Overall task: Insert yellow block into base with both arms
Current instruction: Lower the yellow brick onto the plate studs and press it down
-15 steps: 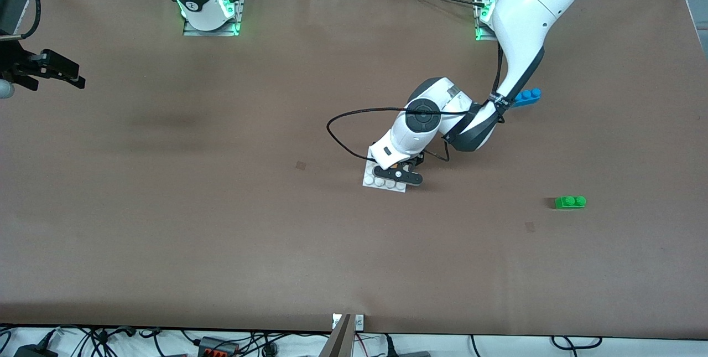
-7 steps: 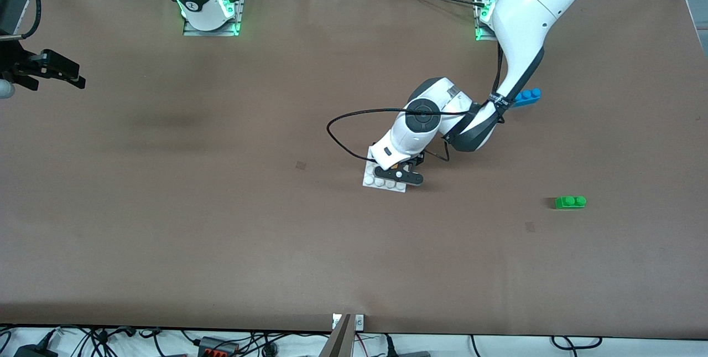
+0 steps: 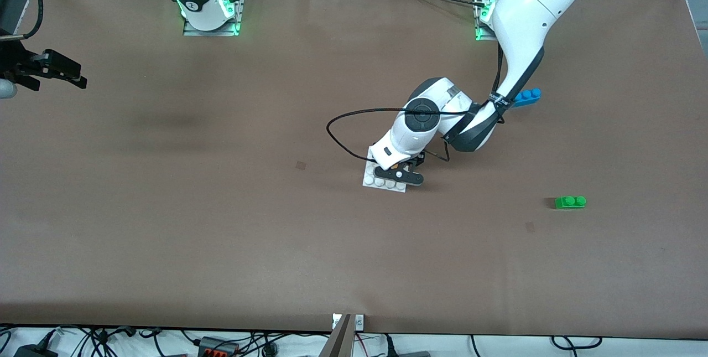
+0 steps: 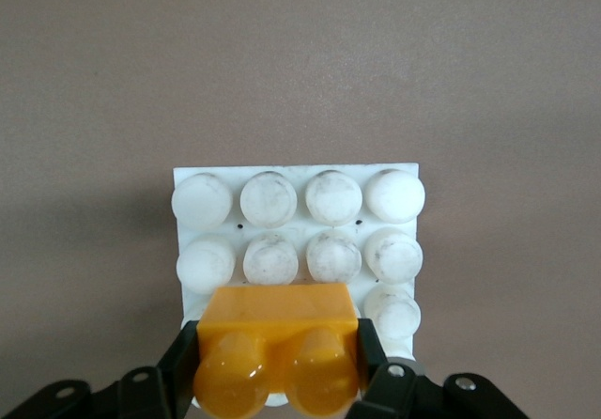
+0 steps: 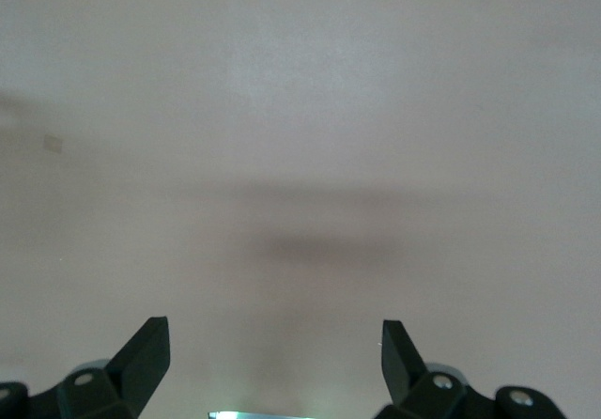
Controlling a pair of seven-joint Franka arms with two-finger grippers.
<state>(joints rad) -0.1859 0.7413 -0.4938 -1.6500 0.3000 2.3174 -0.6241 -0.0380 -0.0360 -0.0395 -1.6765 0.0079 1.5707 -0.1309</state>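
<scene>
Left hand (image 4: 282,381) pinching yellow block (image 4: 279,358) on base (image 4: 299,240); right hand (image 5: 274,355) spread, waiting.

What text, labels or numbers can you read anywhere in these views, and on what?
None can be read.
Left arm: a small band near its cable tie carries marks too small to read.
Yellow block, base, green brick, blue brick: plain, no print visible.
</scene>
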